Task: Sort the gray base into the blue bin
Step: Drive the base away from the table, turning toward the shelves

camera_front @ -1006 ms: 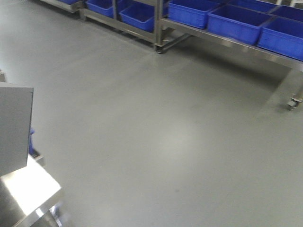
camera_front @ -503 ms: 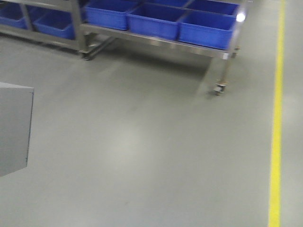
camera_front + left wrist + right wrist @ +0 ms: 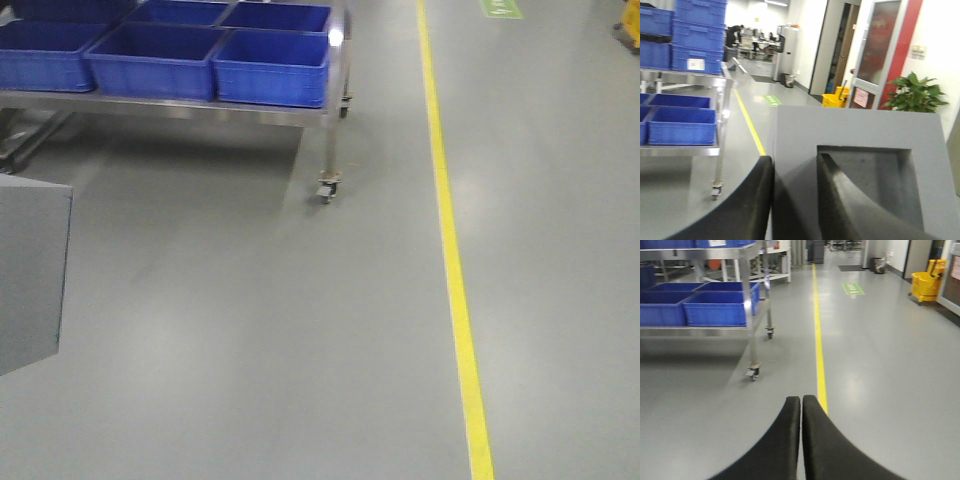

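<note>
In the left wrist view the gray base takes up the lower right of the frame, a light-gray box with a darker square recess. My left gripper is shut on its wall, one black finger outside and the other inside the recess. The front view shows the same base at the left edge, held above the floor. My right gripper is shut with nothing in it, its fingers pressed together over bare floor. Several blue bins stand on a steel cart at the upper left; the nearest is at the cart's right end. I cannot tell which is the task's blue bin.
A yellow floor line runs away from me to the right of the cart's caster leg. More blue crates are stacked on the cart's top shelf. A yellow mop bucket, a door and a potted plant stand along the right wall.
The front view has swung to the right: the cart with blue crates slid to the left of the frame and the yellow line came into view. The gray base keeps its place in the frame.
</note>
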